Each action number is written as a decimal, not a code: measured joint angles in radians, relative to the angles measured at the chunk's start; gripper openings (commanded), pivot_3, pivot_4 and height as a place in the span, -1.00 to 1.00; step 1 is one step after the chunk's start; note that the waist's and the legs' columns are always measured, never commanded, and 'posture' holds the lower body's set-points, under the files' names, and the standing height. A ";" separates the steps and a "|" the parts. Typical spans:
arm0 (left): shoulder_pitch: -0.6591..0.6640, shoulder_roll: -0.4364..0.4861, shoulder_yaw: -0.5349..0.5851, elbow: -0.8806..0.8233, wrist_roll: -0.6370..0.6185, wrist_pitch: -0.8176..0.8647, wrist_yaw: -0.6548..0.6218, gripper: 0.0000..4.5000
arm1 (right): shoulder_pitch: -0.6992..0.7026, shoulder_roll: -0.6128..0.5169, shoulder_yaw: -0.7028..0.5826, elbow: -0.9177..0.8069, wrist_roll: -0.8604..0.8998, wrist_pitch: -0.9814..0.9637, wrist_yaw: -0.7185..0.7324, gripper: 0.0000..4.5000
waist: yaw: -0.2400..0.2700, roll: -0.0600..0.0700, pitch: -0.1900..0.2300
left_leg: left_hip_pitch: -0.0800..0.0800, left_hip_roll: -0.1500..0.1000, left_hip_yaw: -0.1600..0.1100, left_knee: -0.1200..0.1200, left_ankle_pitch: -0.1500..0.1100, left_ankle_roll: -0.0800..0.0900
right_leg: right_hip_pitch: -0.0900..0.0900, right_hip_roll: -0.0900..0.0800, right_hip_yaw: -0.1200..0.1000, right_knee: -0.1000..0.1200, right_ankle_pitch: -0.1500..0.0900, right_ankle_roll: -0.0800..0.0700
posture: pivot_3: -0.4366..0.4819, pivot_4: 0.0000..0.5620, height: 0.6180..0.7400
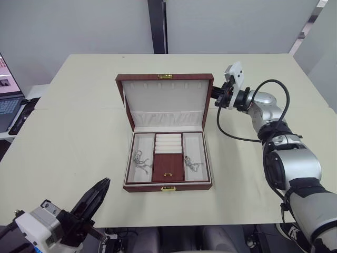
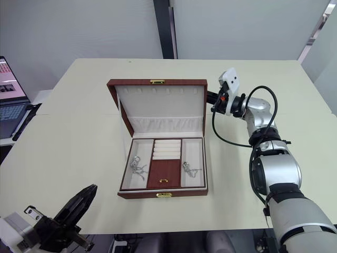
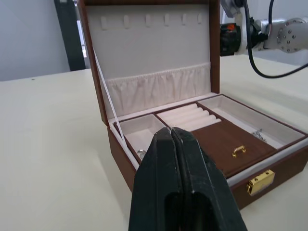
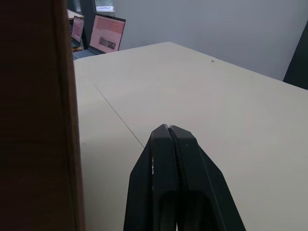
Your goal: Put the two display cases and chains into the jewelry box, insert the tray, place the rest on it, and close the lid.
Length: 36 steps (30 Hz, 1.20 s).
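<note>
Jewelry box [image 1: 168, 158] sits open near the middle of the pale tabletop [image 1: 73, 132], its lid [image 1: 166, 100] standing upright and lined in white. The tray [image 1: 168, 158] rests inside, with ring rolls above a brown central panel. A silver chain [image 1: 139, 161] lies in the left compartment and another chain [image 1: 192, 164] in the right. The right tool [image 1: 215, 98], fingers pressed together, hovers just behind the lid's right edge. The left tool [image 1: 97, 195], also closed, hangs near the tabletop's front edge, well apart from the box. A laptop [image 1: 8, 97] stands off the left side.
</note>
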 measured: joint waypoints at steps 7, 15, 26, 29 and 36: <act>-0.034 0.028 -0.014 -0.026 -0.015 0.030 0.045 -1.00 | 0.023 0.003 -0.003 -0.029 0.010 0.020 0.049 -0.99 | 0.000 0.000 0.000 | 0.000 0.000 0.000 0.000 0.000 0.000 | 0.000 0.000 0.000 0.000 0.000 0.000 | -0.05 -0.47 1.00; -0.047 0.047 -0.014 -0.024 -0.020 0.040 0.046 -1.00 | 0.068 0.007 0.002 -0.181 0.064 0.112 0.181 -0.99 | 0.001 0.001 0.000 | 0.000 0.000 -0.001 0.000 0.000 0.000 | 0.000 0.000 -0.001 0.000 0.000 0.000 | -0.05 -0.47 1.00; -0.012 0.047 -0.014 -0.007 -0.021 0.033 0.022 -1.00 | 0.151 -0.012 0.045 -0.376 0.088 0.264 0.280 -0.99 | 0.001 0.001 0.000 | 0.000 0.000 -0.001 0.000 0.000 0.000 | 0.000 0.000 -0.001 0.000 0.000 0.000 | -0.05 -0.47 1.00; -0.012 0.047 -0.014 -0.007 -0.025 0.040 0.032 -1.00 | 0.153 -0.013 0.046 -0.378 0.087 0.264 0.276 -0.99 | 0.001 0.001 0.000 | 0.000 0.000 -0.001 0.000 0.000 0.000 | 0.000 0.000 -0.001 0.000 0.000 0.000 | -0.05 -0.47 1.00; -0.018 0.072 -0.014 -0.014 -0.038 0.104 0.082 -1.00 | 0.162 -0.024 0.047 -0.383 0.086 0.260 0.255 -0.99 | 0.001 0.001 0.000 | 0.000 0.000 -0.001 0.000 0.000 0.000 | 0.000 0.000 -0.001 0.000 0.000 0.000 | -0.05 -0.47 1.00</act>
